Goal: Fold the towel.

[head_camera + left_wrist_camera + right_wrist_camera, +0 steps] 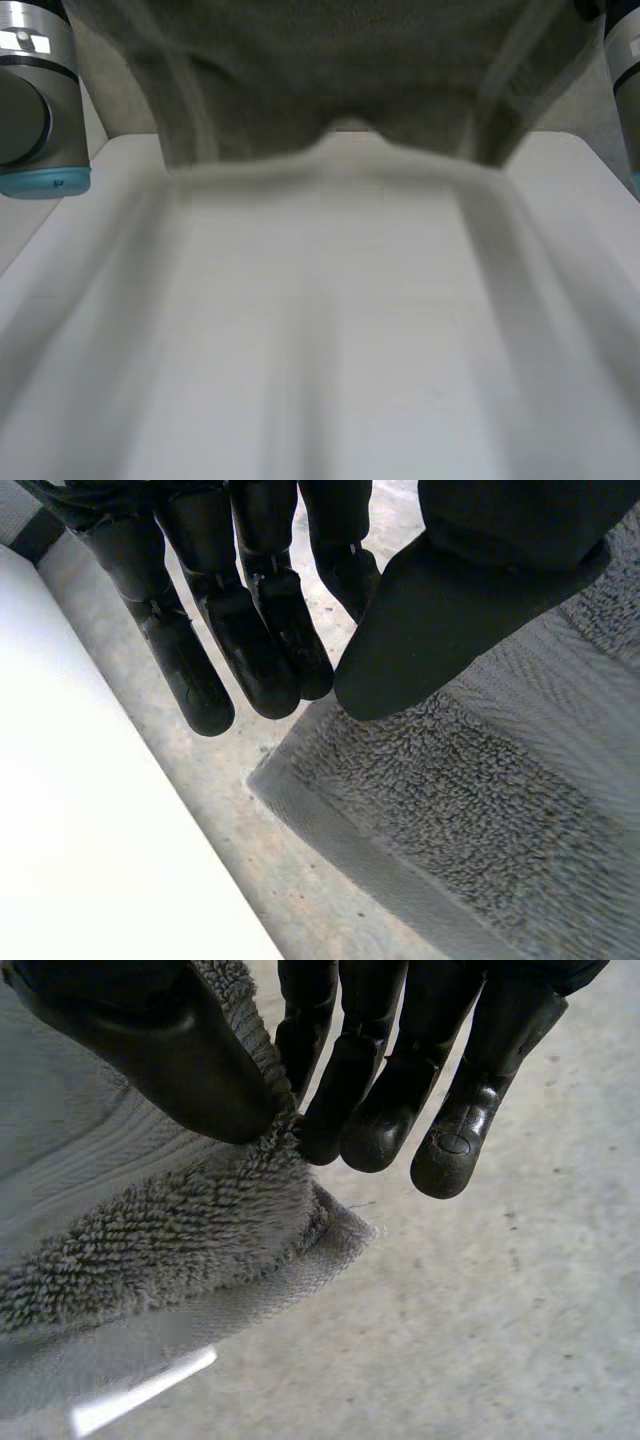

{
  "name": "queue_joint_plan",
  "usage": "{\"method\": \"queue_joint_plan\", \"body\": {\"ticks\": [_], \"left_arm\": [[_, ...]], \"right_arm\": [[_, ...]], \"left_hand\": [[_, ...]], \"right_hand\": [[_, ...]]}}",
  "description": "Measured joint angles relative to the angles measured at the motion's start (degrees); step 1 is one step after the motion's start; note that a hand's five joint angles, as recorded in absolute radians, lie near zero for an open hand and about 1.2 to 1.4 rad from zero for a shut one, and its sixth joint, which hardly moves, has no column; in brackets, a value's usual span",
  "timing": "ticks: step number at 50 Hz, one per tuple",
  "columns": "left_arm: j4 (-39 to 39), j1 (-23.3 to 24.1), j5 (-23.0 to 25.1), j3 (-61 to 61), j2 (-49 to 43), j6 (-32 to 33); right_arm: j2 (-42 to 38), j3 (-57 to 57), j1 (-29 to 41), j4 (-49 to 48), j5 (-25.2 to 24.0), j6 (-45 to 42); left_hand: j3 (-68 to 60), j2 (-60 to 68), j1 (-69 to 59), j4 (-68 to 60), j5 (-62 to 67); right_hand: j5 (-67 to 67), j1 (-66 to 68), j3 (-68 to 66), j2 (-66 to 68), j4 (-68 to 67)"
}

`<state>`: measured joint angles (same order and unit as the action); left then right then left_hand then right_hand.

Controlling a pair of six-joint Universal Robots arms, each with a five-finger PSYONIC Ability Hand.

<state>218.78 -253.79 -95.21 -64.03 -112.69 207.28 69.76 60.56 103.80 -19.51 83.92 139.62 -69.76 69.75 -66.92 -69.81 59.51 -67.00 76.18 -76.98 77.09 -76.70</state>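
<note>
Fingers (250, 650) of left hand (450, 590) hang nearly straight, and the thumb pins the towel (480, 820) against the nearest one, close to a corner. Right hand (150, 1050) likewise: thumb and fingers (370, 1110) nip the towel's edge just by a corner. On the head view I see the grey towel raised high between both arms, its lower edge hanging above the white tabletop (340, 330).
</note>
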Motion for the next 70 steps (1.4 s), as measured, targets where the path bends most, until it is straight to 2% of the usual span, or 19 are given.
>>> {"method": "queue_joint_plan", "body": {"ticks": [6, 11, 19, 26, 27, 33, 36, 50, 70], "left_arm": [[-5.8, -0.1, 1.2, -5.5, 0.7, -0.1], [-9.2, -0.3, 4.4, -14.9, 0.0, 0.0], [-7.1, -1.0, 6.8, -29.5, -2.6, 0.3], [-2.8, -1.4, 6.9, -35.5, -3.9, 0.5], [-2.3, -1.4, 6.8, -36.1, -3.9, 0.5], [-1.3, -1.8, 6.7, -36.8, -3.3, 0.5], [-1.3, -1.9, 6.7, -36.7, -3.2, 0.5], [-1.6, -2.8, 6.7, -37.1, -3.1, 0.5], [-1.6, -2.8, 6.8, -37.6, -3.0, 0.5]], "right_arm": [[-0.4, 2.1, -0.1, 11.1, -2.5, -0.5], [-1.4, 7.0, 0.0, 17.4, -4.1, -1.8], [-3.4, 17.9, 0.0, 18.3, -6.8, -2.9], [-6.8, 24.7, -0.2, 16.8, -8.7, -3.0], [-7.2, 25.5, -0.4, 16.4, -8.9, -2.9], [-6.0, 29.0, -1.4, 14.2, -9.2, -2.2], [-4.6, 30.1, -2.0, 13.6, -9.3, -2.0], [-3.1, 31.1, -4.0, 13.8, -12.7, -2.5], [-4.2, 34.4, -3.8, 12.6, -14.6, -3.2]], "left_hand": [[0.0, 0.0, 0.0, 0.0, 0.0], [0.0, 0.0, 0.0, 0.0, 0.0], [0.0, 0.0, 0.0, 0.0, 0.0], [0.0, 0.0, 0.0, 0.0, 0.0], [0.0, 0.0, 0.0, 0.0, 0.0], [0.0, 0.0, 0.0, 0.0, 0.0], [0.0, 0.0, 0.0, 0.0, 0.0], [0.0, 0.0, 0.0, 0.0, 0.0], [0.0, 0.0, 0.0, 0.0, 0.0]], "right_hand": [[0.0, 0.0, 0.0, 0.0, 0.0], [0.0, 0.0, 0.0, 0.0, 0.0], [0.0, 0.1, 0.0, 0.0, 0.0], [0.0, 0.1, 0.0, 0.0, 0.0], [0.1, -0.2, 0.1, -0.1, 0.1], [30.5, -29.6, 29.7, -29.8, 29.3], [39.9, -38.3, 38.5, -38.5, 38.5], [48.4, -46.1, 46.3, -45.8, 45.9], [47.3, -46.1, 46.5, -45.8, 46.0]]}}
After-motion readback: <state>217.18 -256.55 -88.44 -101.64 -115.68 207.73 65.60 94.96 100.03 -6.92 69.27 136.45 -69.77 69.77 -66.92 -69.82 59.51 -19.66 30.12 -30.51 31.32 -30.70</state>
